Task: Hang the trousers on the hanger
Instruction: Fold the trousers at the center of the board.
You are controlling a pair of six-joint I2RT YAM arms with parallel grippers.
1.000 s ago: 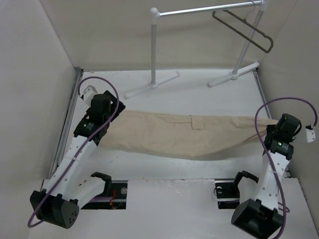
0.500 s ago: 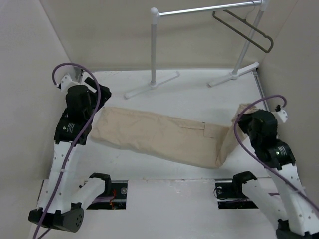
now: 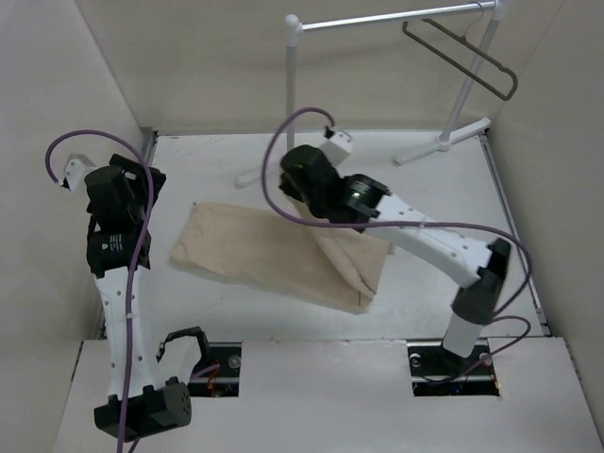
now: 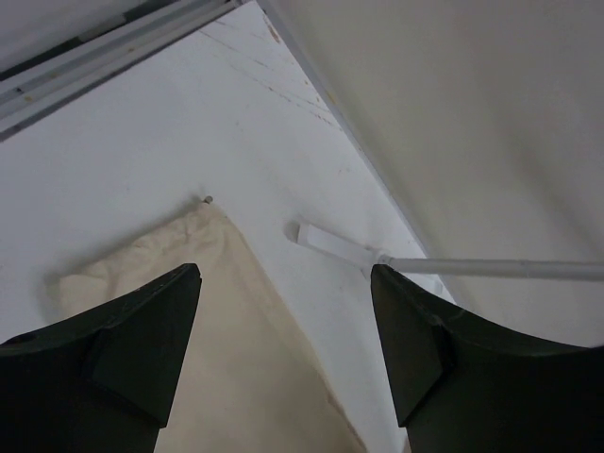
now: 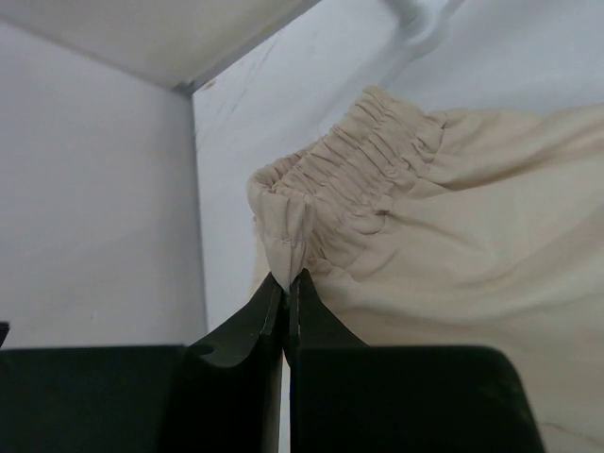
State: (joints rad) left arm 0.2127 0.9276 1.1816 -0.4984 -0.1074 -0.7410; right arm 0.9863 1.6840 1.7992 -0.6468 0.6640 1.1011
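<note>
top view: the trousers (image 3: 274, 250) are lying on the table (image 3: 425, 170), with the right end doubling over toward the middle. the hanger (image 3: 462, 57) is hanging bare on the white rack (image 3: 291, 94), well apart from them. left wrist: the left gripper (image 4: 285, 274) is hovering spread above one trouser end, gripping nothing. right wrist: the right gripper (image 5: 286, 283) is pinching the gathered waistband. judging by this, only the folding is underway and the draping over the hanger is not yet done.
</note>
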